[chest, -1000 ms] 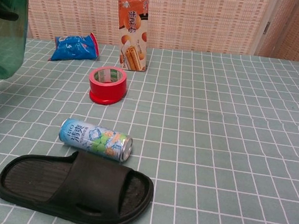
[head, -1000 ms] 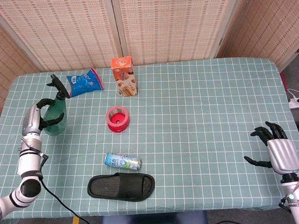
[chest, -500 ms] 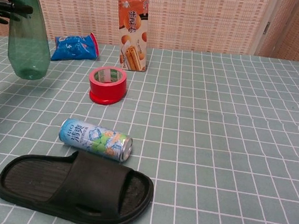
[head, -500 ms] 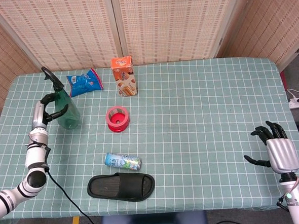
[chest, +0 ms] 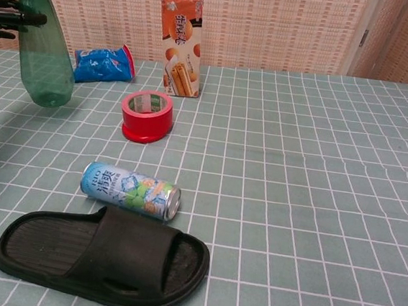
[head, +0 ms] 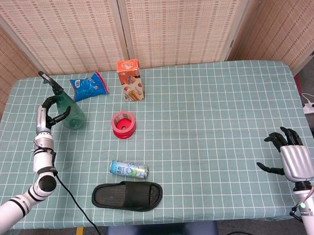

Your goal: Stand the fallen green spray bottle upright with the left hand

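Observation:
The green spray bottle (head: 70, 114) (chest: 44, 54) with its black nozzle is near the table's left edge. It is close to upright but leans, nozzle to the left and base to the right. My left hand (head: 49, 115) (chest: 6, 17) grips it around the upper body, fingers curled onto it. Whether the base touches the cloth I cannot tell. My right hand (head: 289, 156) hovers over the table's near right corner, fingers spread and holding nothing.
A blue snack bag (head: 89, 86) (chest: 103, 64) lies just behind the bottle. An orange carton (head: 130, 79) (chest: 180, 42) stands at the back. A red tape roll (head: 124, 124) (chest: 147, 115), a lying can (head: 129, 170) (chest: 129, 189) and a black slipper (head: 127, 196) (chest: 100, 255) sit mid-table toward the front.
My left hand has carried the bottle away from the left edge toward the snack bag. The bottle's base has swung to the right and it now leans more. The right hand has stayed still.

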Tool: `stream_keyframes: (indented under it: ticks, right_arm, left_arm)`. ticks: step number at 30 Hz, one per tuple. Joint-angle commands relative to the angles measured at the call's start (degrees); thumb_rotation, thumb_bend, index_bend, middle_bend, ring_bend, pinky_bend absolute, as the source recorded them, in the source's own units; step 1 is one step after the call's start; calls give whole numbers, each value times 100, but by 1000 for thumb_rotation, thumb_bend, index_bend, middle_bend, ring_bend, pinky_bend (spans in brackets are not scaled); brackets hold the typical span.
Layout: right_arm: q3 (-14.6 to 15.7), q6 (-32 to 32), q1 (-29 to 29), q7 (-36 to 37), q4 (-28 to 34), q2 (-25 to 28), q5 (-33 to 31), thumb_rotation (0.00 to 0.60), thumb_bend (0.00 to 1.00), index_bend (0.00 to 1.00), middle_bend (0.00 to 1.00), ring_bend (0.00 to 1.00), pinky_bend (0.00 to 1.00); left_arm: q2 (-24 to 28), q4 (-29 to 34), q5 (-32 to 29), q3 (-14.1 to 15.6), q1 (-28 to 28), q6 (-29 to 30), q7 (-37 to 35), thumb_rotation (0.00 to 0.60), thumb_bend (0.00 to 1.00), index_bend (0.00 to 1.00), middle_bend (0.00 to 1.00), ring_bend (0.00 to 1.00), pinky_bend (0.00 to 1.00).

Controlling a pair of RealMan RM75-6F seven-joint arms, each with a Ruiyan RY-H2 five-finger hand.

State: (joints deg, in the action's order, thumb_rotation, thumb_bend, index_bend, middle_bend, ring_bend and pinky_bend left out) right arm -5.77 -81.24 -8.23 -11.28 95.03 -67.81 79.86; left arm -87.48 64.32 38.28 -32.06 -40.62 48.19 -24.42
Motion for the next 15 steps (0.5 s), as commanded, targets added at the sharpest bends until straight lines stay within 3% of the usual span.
stream_keyframes:
  ticks: [1, 15]
  right_arm:
    - [-4, -12, 4, -35, 10, -8, -11, 600, 0, 349, 252, 88, 115]
    - [-30, -53, 18, -209, 48, -50, -80, 600, 0, 352, 253, 88, 115]
  left_arm:
    - [-244, -392, 112, -24, -82, -172, -181, 600, 287, 710, 236, 123, 63]
    - [-442, -896, 244, -47, -79, -528, -341, 600, 288, 696, 199, 118, 73]
